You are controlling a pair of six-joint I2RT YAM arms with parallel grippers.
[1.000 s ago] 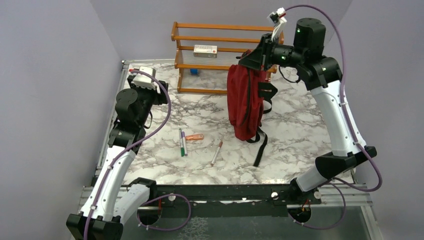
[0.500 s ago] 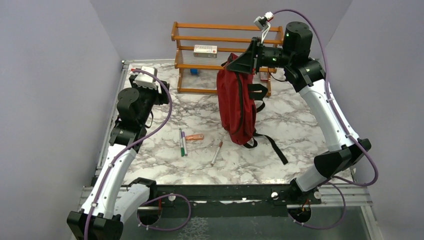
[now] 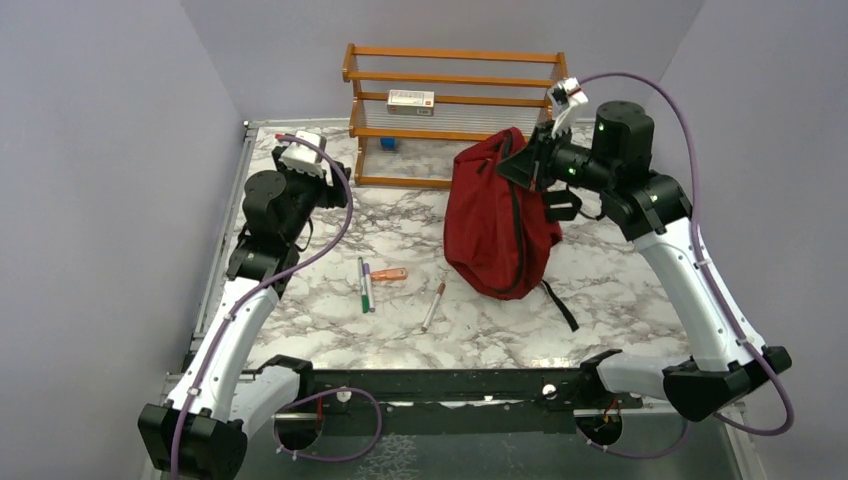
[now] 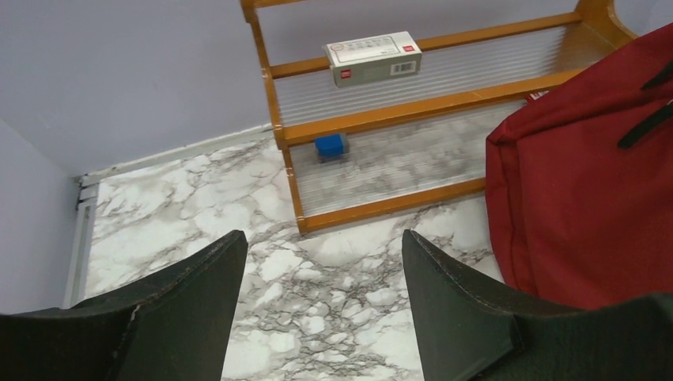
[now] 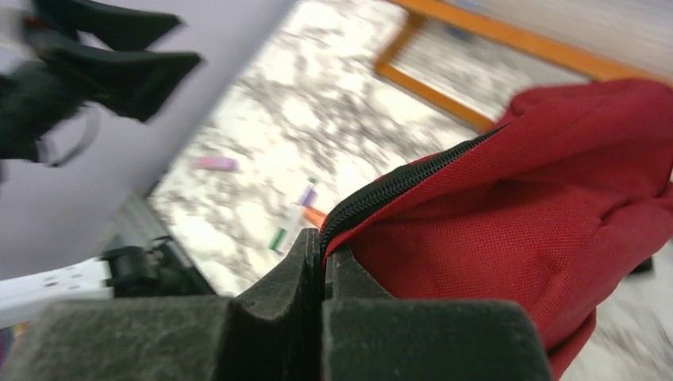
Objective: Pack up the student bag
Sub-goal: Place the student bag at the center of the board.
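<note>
The dark red student bag point(image 3: 495, 230) slumps on the marble table point(image 3: 600, 270) right of centre, its top held up by my right gripper point(image 3: 522, 158). In the right wrist view that gripper point(image 5: 324, 248) is shut on the bag's edge beside the black zipper point(image 5: 413, 176). The bag point(image 4: 587, 182) also fills the right side of the left wrist view. My left gripper point(image 4: 324, 248) hangs open over bare marble at the far left, empty, well left of the bag.
A wooden rack point(image 3: 450, 110) stands at the back, with a white box point(image 3: 411, 100) on a shelf and a small blue block point(image 3: 388, 143) below. Several pens point(image 3: 366, 284) and an orange marker point(image 3: 390, 274) lie mid-table. A black strap point(image 3: 560, 305) trails from the bag.
My right arm has dropped and swung towards the front, so the bag, which hung tall and narrow, has sunk onto the table and bulged wide. My left arm shifted slightly to the right.
</note>
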